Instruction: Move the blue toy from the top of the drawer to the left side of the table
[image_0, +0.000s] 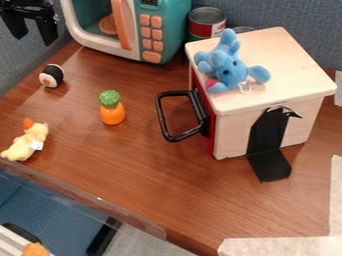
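Observation:
In the top left corner hangs the black gripper (33, 38), its two fingers spread apart with nothing between them, well away from the blue toy. The blue plush toy (229, 65) lies on the light wooden top of the drawer box (287, 65), close to its front left edge. The box stands at the right, with a red front and a black handle (160, 116) facing left. The brown table's left side (73, 102) lies below the gripper.
On the left half are a sushi toy (51, 75), an orange carrot-like toy (112, 110) and a yellow duck plush (28, 142). A toy microwave (151, 30) and a can (206, 22) stand behind. A black bracket (269, 167) sits at the box's near side.

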